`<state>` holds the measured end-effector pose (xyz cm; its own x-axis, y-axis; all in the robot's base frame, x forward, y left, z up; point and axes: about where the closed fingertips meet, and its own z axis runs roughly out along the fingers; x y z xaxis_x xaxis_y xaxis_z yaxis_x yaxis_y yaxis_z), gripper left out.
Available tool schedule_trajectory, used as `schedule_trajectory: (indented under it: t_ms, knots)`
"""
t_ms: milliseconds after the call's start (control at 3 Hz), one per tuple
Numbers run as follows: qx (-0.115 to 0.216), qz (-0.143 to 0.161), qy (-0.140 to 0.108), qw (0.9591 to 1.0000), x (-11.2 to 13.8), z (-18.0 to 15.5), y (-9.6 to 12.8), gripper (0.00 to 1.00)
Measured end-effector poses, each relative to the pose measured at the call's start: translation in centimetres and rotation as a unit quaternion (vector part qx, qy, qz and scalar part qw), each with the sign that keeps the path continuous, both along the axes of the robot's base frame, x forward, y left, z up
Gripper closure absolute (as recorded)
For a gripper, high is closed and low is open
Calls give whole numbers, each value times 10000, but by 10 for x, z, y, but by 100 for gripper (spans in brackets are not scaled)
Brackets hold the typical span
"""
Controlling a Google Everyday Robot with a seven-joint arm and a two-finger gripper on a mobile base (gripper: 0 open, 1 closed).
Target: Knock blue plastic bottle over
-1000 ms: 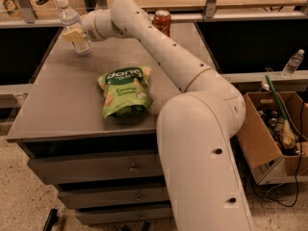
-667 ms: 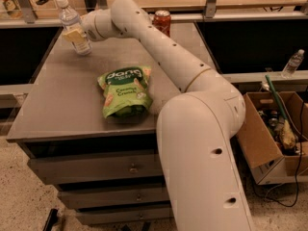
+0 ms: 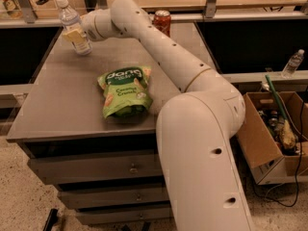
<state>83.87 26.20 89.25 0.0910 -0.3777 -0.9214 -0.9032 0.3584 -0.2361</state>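
Note:
The blue plastic bottle (image 3: 70, 19), clear with a white cap, stands at the table's far left corner and leans slightly to the left. My gripper (image 3: 77, 33) is at the end of the arm stretched across the table. It is pressed against the bottle's middle from the right and hides the label there. The lower part of the bottle (image 3: 83, 47) rests on the grey table top (image 3: 57, 105).
A red Coca-Cola can (image 3: 161, 21) stands at the table's far edge behind my arm. A green snack bag (image 3: 124, 91) lies mid-table. A smaller clear bottle (image 3: 292, 63) stands on a ledge at the right, above an open cardboard box (image 3: 269, 134) on the floor.

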Motion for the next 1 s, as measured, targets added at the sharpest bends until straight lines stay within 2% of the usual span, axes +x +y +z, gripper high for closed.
schedule_trajectory:
  t_ms: [1000]
  knots:
    - [-3,1,-2,10000,0,1,0,100]
